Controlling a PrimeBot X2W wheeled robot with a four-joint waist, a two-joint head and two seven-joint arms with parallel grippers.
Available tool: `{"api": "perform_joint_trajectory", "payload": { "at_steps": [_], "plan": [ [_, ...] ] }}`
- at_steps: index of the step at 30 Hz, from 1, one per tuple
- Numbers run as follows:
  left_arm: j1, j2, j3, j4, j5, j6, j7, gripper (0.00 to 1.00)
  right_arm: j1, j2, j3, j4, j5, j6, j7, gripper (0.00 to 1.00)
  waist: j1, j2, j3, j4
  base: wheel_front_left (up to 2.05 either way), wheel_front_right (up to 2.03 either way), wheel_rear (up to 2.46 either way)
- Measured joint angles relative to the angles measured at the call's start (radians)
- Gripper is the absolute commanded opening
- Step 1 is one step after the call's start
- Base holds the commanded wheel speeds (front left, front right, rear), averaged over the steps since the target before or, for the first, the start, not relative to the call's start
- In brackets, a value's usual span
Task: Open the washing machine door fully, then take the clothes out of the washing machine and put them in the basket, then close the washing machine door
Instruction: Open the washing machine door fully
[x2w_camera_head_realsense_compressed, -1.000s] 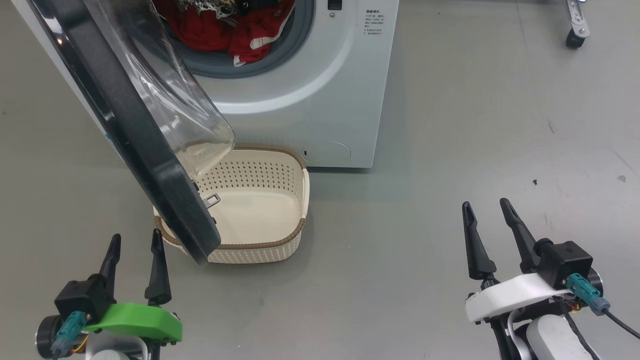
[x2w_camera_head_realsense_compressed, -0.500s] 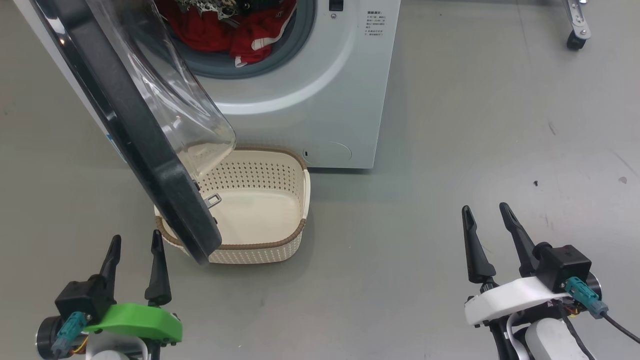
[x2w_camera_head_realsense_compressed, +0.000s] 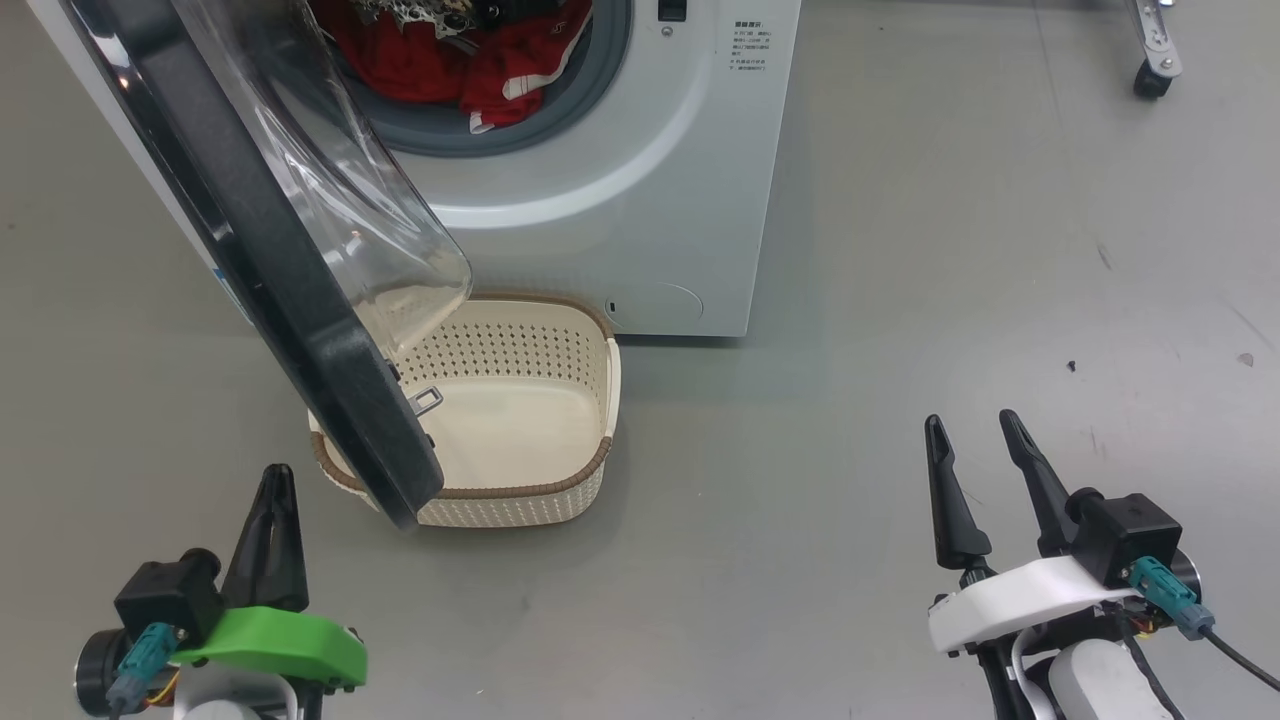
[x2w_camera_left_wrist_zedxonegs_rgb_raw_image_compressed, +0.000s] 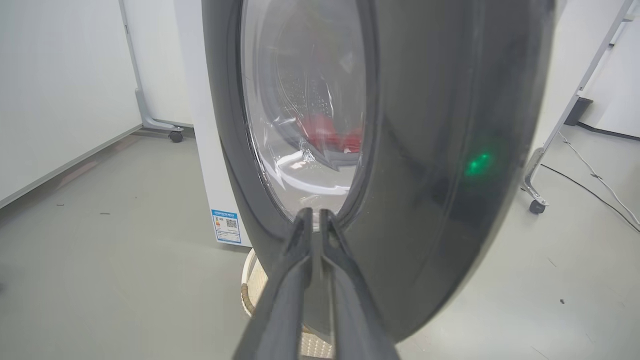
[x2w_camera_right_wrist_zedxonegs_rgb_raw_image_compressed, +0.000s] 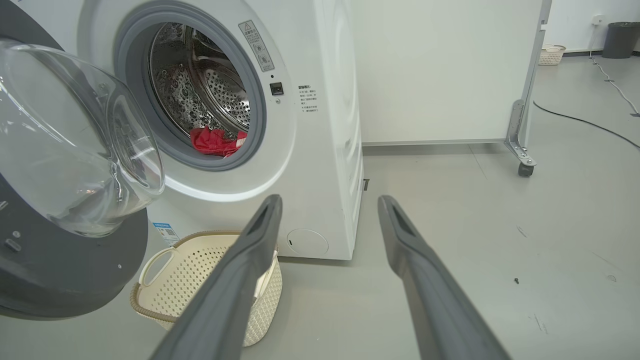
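roughly edge-on, the washing machine door (x2w_camera_head_realsense_compressed: 262, 270), glass bulge over the basket (x2w_camera_head_realsense_compressed: 520, 510)

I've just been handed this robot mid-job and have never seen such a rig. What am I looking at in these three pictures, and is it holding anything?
It is a wheeled robot with two arms. The head view looks down from its head: left gripper at lower left, jaws closed on nothing; right gripper at lower right, jaws open and empty. Each wrist view looks forward along that arm's own jaws. On the grey floor stands the washing machine, its door swung open above part of the empty basket. The red clothes lie in the drum.
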Motion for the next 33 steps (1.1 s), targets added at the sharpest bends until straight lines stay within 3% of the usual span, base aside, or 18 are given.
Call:
{"api": "perform_joint_trajectory", "payload": {
  "at_steps": [10,24,33],
  "plan": [
    [0.000,0.000,-0.001,-0.012,0.004,-0.013,0.000,0.00,0.000,0.010,-0.007,0.015,-0.016,0.015,0.000,1.00,0.0000,0.0000,-0.002,0.002,0.00,0.00,0.00],
    [-0.131,0.001,0.120,-0.259,0.017,-0.016,-0.005,0.00,0.005,0.018,-0.017,0.035,-0.040,0.039,0.000,1.00,0.0000,0.0000,-0.016,0.012,0.00,0.00,0.00],
    [-0.249,0.048,0.150,-0.376,0.037,-0.023,-0.006,0.00,0.005,0.039,-0.017,0.045,-0.042,0.051,0.000,1.00,0.0000,0.0000,-0.028,0.013,0.00,0.00,0.00]
  ]
}}
